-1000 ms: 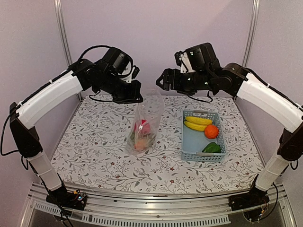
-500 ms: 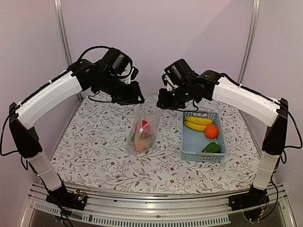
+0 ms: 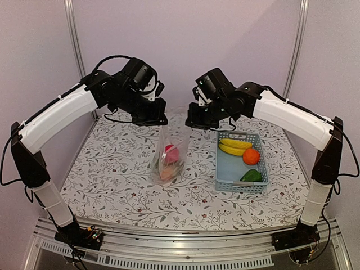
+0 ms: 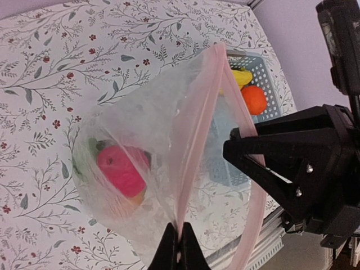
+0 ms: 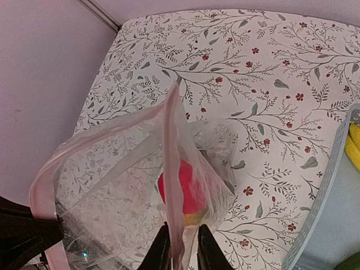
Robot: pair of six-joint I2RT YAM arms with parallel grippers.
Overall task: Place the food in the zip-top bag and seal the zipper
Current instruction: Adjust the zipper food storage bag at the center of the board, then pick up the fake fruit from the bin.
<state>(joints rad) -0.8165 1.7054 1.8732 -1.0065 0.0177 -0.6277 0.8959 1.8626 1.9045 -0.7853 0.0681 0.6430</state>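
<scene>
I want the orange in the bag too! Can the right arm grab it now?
Probably not yet. The right claw is slightly open around the bag's rim. Nothing covers the orange in the basket, so it could once it moves clear.

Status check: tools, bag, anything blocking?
Left tool shut on zipper; right tool slightly open around it. Zip-top bag held up, mouth open, red piece inside. Bananas, orange, green piece in basket. Nothing blocking.

Lab rig: alu frame posts [image 3: 73, 34], plain walls [image 3: 185, 34], floral-cloth table [image 3: 112, 185].
</scene>
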